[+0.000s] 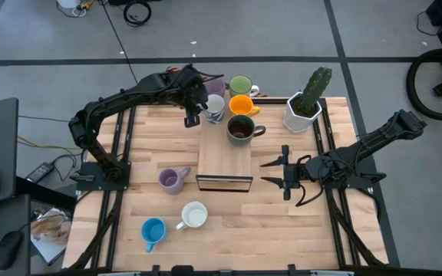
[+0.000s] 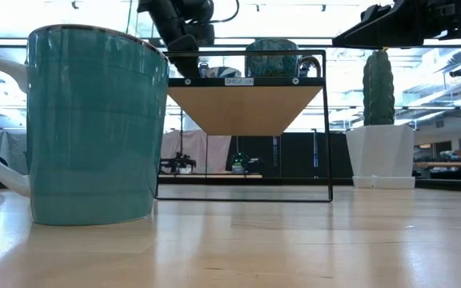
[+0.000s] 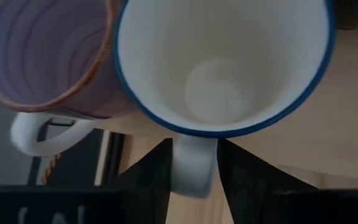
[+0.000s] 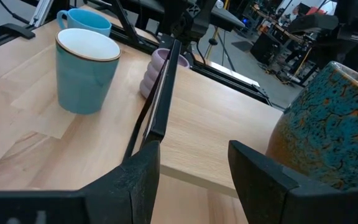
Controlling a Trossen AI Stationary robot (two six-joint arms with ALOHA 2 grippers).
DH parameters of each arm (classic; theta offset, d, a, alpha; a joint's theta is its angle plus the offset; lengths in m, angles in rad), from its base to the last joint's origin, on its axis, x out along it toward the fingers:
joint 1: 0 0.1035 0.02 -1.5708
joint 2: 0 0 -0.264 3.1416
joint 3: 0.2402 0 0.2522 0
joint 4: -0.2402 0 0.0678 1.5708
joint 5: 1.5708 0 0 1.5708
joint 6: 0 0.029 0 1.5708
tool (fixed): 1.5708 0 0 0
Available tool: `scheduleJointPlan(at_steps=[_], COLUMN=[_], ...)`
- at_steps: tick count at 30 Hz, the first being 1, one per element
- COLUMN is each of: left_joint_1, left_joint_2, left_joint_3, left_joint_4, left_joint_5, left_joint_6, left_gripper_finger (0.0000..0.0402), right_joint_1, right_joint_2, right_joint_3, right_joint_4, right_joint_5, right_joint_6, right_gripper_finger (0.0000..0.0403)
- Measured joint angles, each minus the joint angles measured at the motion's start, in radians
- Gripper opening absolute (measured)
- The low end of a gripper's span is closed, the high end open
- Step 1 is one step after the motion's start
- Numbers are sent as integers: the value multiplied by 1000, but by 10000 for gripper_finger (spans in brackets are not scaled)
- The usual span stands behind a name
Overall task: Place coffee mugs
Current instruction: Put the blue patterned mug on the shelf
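A wooden shelf [image 1: 224, 157] stands mid-table. At its far end stand five mugs: lilac [image 1: 215, 83], green [image 1: 240, 84], orange [image 1: 241, 105], dark brown [image 1: 241, 129] and a white mug with a blue rim [image 1: 215, 106]. My left gripper [image 1: 192, 115] is at that white mug's handle, reaching from the table's left. On the table stand a second lilac mug [image 1: 173, 179], a mug that is white inside [image 1: 195, 215] and a blue mug [image 1: 153, 230]. My right gripper [image 1: 275, 172] hovers open to the right of the shelf and touches nothing. My left gripper has the white mug's handle [image 3: 193, 177] between its two fingers [image 3: 154, 180], one on each side of the loop. It comes steeply down from the table's left. The mug stands upright on the shelf's wood, close against the lilac mug [image 3: 42, 56].
A white faceted pot with a green cactus [image 1: 304, 107] stands at the shelf's far right. The shelf has a thin black frame [image 2: 326, 128]. In the low view a teal-walled mug [image 2: 94, 128] fills the near left. Bare wood lies between the shelf and the table's near edge.
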Motion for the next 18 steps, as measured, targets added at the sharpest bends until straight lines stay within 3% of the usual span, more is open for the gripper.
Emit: scheduleJointPlan(at_steps=[12,18], left_joint_1=[-7,-11], left_joint_2=[-18,-21], left_joint_3=[-1,4], left_joint_4=[-6,-13], left_joint_5=[12,-40], left_joint_6=[-5,-2], left_gripper_finger=[135,165], right_joint_1=[1,1], right_joint_2=[0,0], right_joint_3=[0,0], right_joint_4=[0,-1], right_joint_5=[-2,-20], right_joint_6=[6,6], right_gripper_finger=[196,196])
